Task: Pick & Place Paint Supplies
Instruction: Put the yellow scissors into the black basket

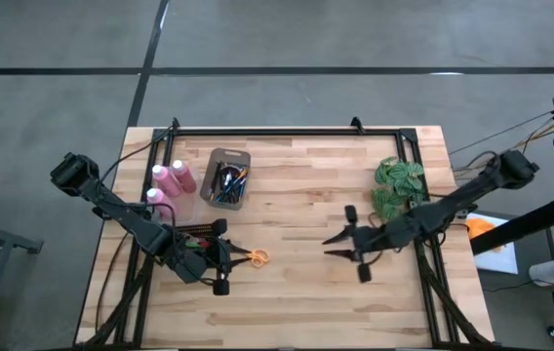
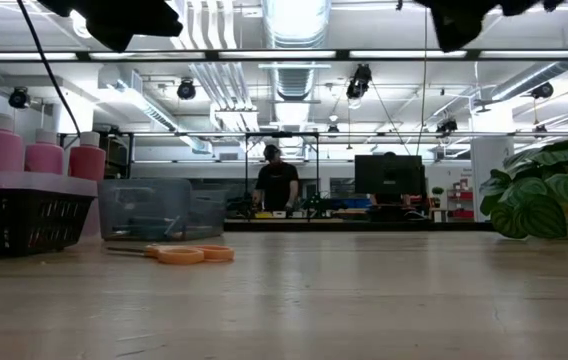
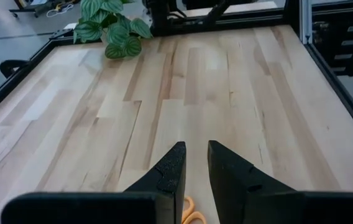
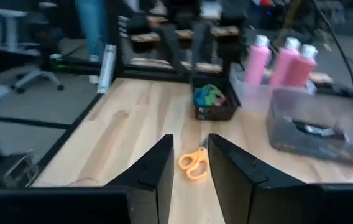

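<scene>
A: Where's the supplies?
B: Brushes in grey bin [image 1: 227, 178], pink bottles [image 1: 172, 179] beside it, near left gripper [image 1: 220, 255]. Right gripper [image 1: 353, 244] well apart.
A: Jaws?
B: Both slightly apart, empty.

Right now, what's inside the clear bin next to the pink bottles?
The clear bin holds a jumble of thin paintbrushes with dark, blue and wooden handles. Whatever lies under the pile is covered.

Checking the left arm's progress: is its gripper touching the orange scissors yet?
No. In the left wrist view the left gripper has nothing between its fingertips, with the scissors partly hidden beneath; the low view shows the gripper well above them.
</scene>
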Action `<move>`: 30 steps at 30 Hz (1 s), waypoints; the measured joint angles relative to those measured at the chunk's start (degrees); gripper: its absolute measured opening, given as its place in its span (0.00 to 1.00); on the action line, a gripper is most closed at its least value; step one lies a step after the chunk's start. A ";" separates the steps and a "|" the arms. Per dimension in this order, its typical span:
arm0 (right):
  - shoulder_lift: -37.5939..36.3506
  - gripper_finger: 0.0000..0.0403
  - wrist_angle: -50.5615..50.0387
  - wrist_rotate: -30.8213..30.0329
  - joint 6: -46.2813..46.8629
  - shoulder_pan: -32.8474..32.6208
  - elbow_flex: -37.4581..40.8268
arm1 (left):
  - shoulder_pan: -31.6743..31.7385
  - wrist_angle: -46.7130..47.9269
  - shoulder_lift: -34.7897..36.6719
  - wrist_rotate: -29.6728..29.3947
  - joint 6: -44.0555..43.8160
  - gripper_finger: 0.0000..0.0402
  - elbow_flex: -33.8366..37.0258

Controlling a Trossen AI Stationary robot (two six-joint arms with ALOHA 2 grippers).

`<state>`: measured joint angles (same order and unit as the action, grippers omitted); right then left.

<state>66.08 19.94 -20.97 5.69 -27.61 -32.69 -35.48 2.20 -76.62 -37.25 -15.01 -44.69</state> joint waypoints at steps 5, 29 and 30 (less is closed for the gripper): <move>-8.95 0.24 2.31 4.42 -5.73 0.05 6.82 | -0.03 0.84 0.00 0.00 0.01 0.18 0.00; -49.63 0.24 4.74 4.33 -4.99 0.13 32.23 | -0.02 2.01 0.00 -0.01 0.01 0.18 0.00; -50.65 0.24 3.73 4.35 -4.50 0.13 32.22 | -0.02 1.99 0.00 0.02 0.01 0.18 0.00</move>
<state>15.42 23.66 -16.62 1.19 -27.49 -0.47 -35.51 4.19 -76.62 -37.23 -15.00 -44.69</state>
